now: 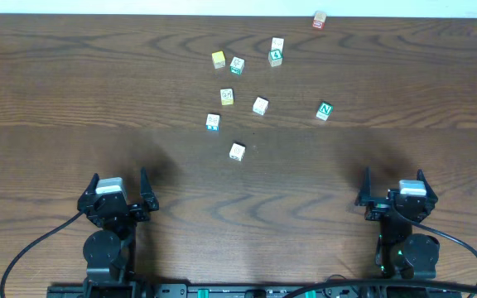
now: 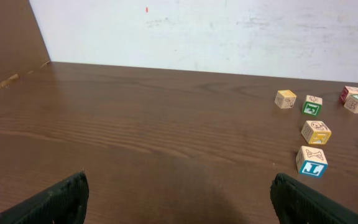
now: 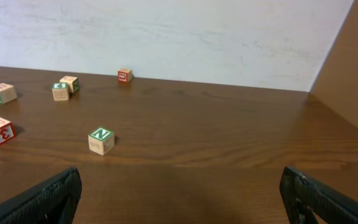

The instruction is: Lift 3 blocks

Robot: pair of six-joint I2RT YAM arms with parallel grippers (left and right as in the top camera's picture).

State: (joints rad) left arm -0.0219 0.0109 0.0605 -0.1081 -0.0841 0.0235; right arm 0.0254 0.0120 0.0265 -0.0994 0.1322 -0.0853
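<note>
**Overhead and wrist views, arms at rest.** We see the left fingers (image 2: 58, 200) spread wide over bare wood, holding nothing. The right fingers (image 3: 45, 200) are equally spread and also hold nothing. Seen from overhead, both arms sit along the 6 o'clock edge of the surface (image 1: 56, 91), the left near 7 o'clock and the right near 5 o'clock. Each is well apart from every cube.

We take the central pale cube (image 1: 260, 105) as the hub of our dial.
- The N block (image 1: 325, 111) lies alone at 3 o'clock, flat on the surface with its green letter facing up. From the right fingers it sits between 10 and 11 o'clock.
- The teal-marked block (image 1: 213, 122) lies at 8 o'clock, with a yellow-faced cube (image 1: 227, 97) near it on its 1 o'clock side, not touching.
- The whitish block (image 1: 237, 151) lies at 7 o'clock and is the cube nearest the arms. From the left fingers it sits between 2 and 3 o'clock.

All three blocks rest on the surface, and none touches a neighbour. A reddish cube (image 1: 320, 20) stands at 1 o'clock, at the far edge of the surface.
</note>
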